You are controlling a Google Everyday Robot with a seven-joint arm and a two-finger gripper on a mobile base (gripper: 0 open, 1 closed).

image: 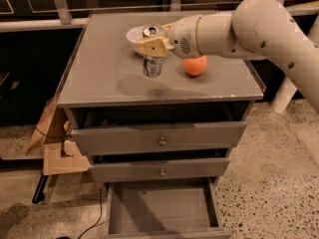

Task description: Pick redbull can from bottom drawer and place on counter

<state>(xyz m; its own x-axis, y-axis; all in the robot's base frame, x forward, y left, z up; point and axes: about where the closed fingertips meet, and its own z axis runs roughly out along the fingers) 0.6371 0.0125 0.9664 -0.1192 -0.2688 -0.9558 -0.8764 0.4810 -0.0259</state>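
My gripper (153,45) is over the counter (99,78), shut on the redbull can (152,63). The can is upright, silver top with pull tab showing, its lower body hanging below the tan fingers (155,47). Its base is at or just above the counter surface near the middle; I cannot tell if it touches. The bottom drawer (164,210) is pulled open below, and its grey floor is bare.
A white bowl (134,34) sits on the counter just behind the can, partly hidden by the gripper. An orange (195,65) lies to the right of the can. Two upper drawers with brass knobs (162,141) are shut. Cardboard (55,143) lies on the floor at left.
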